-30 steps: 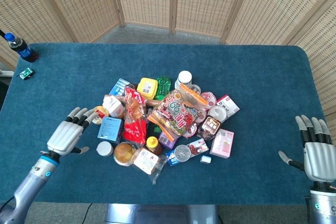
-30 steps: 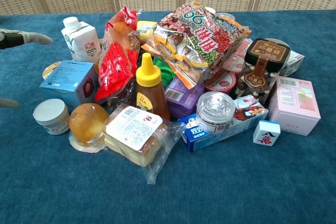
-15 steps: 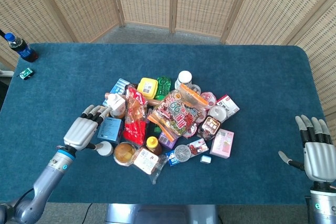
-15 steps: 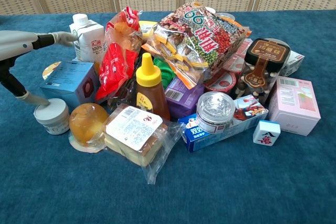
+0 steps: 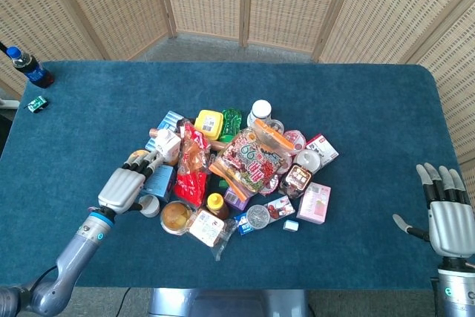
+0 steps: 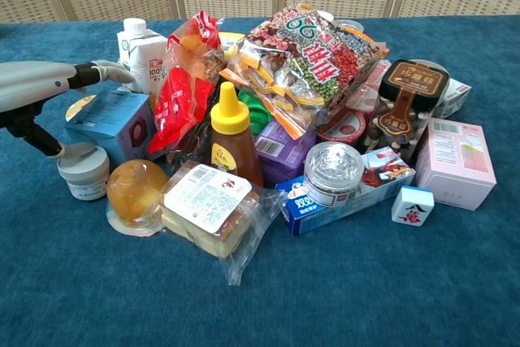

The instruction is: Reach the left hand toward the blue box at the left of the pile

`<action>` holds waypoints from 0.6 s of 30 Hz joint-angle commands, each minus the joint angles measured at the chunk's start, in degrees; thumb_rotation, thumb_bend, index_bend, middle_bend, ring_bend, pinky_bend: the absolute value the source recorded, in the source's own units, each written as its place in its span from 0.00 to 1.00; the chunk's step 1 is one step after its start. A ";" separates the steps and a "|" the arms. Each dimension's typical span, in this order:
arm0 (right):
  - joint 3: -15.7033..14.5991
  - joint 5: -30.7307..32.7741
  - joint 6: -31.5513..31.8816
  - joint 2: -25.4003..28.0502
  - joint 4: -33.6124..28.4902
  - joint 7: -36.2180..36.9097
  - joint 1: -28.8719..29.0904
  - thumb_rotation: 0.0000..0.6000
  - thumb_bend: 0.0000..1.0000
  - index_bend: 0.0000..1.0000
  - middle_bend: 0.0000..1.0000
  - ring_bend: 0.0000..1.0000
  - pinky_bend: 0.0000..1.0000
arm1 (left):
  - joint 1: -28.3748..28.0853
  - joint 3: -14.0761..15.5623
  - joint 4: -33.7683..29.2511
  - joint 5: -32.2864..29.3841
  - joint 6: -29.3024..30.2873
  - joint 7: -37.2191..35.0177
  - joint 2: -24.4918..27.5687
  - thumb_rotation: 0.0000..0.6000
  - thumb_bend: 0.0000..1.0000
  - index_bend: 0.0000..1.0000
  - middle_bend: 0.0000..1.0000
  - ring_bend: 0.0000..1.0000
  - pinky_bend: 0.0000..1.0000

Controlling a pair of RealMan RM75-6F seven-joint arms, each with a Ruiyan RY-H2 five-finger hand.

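The blue box [image 6: 112, 122] stands at the left edge of the pile, also seen from above as the blue box [image 5: 161, 180]. My left hand [image 5: 126, 187] is at the box with its fingers spread. The fingers [image 6: 104, 71] reach over the box top toward a white milk carton [image 6: 145, 45]. The thumb [image 6: 75, 150] lies against a small white jar [image 6: 84, 173] beside the box. Nothing is held. My right hand [image 5: 449, 218] is held open in the air near the table's right front corner, away from the pile.
The pile holds a red snack bag [image 6: 175, 91], a honey bottle [image 6: 230, 140], a bean bag [image 6: 313, 46], a wrapped cake [image 6: 207, 205] and a pink box [image 6: 455, 160]. A dark bottle [image 5: 30, 68] and a small green item [image 5: 37, 103] sit at the table's far left edge.
My left hand has moved right into the pile's left edge, from beside the blue box to over it. The milk carton has shifted slightly back. The right hand has stayed put.
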 commanded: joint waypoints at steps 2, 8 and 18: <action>0.05 -0.04 0.10 0.09 -0.06 0.21 -0.03 0.82 0.00 0.00 0.00 0.00 0.00 | -0.59 0.41 -0.53 -1.67 -0.61 1.15 -0.20 1.00 0.03 0.18 0.31 0.32 0.44; -0.01 -0.15 0.08 0.12 -0.10 0.32 -0.03 0.82 0.00 0.00 0.00 0.00 0.00 | -0.71 0.65 -0.97 -1.63 0.83 1.36 -0.60 1.00 0.03 0.23 0.53 0.51 0.61; -0.07 -0.22 0.05 0.04 -0.08 0.16 0.00 0.82 0.00 0.00 0.00 0.00 0.00 | -0.01 -0.14 -2.93 1.79 5.65 -0.24 1.15 1.00 0.03 0.25 0.59 0.57 0.65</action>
